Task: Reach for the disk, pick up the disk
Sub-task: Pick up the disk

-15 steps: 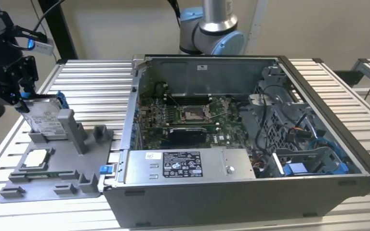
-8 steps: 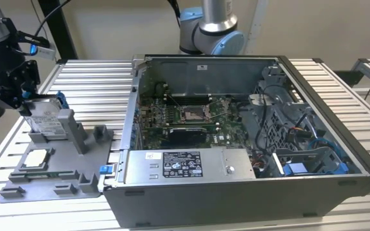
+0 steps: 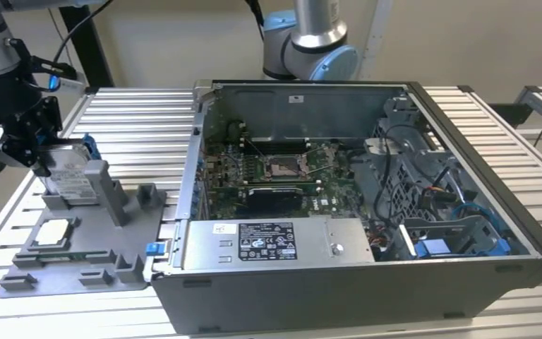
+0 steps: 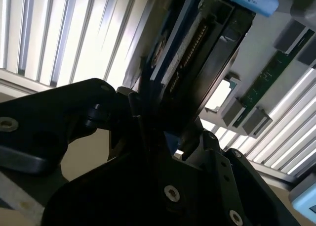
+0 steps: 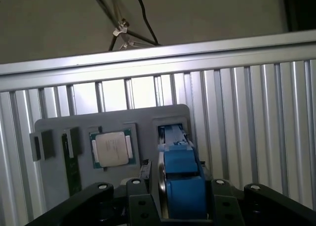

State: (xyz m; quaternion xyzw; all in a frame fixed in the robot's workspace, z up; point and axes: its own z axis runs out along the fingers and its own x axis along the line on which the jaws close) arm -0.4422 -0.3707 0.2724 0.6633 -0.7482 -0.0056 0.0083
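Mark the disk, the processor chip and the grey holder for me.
disk (image 3: pixel 67 173), exterior view, labelled silver face.
processor chip (image 5: pixel 111 148), first wrist view, silver lid centre.
grey holder (image 3: pixel 101 236), exterior view, bare flat area.

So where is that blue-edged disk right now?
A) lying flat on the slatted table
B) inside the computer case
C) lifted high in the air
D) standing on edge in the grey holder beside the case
D: the disk stands upright in a slot of the grey holder, on the exterior view's left of the case, with the gripper right at it.
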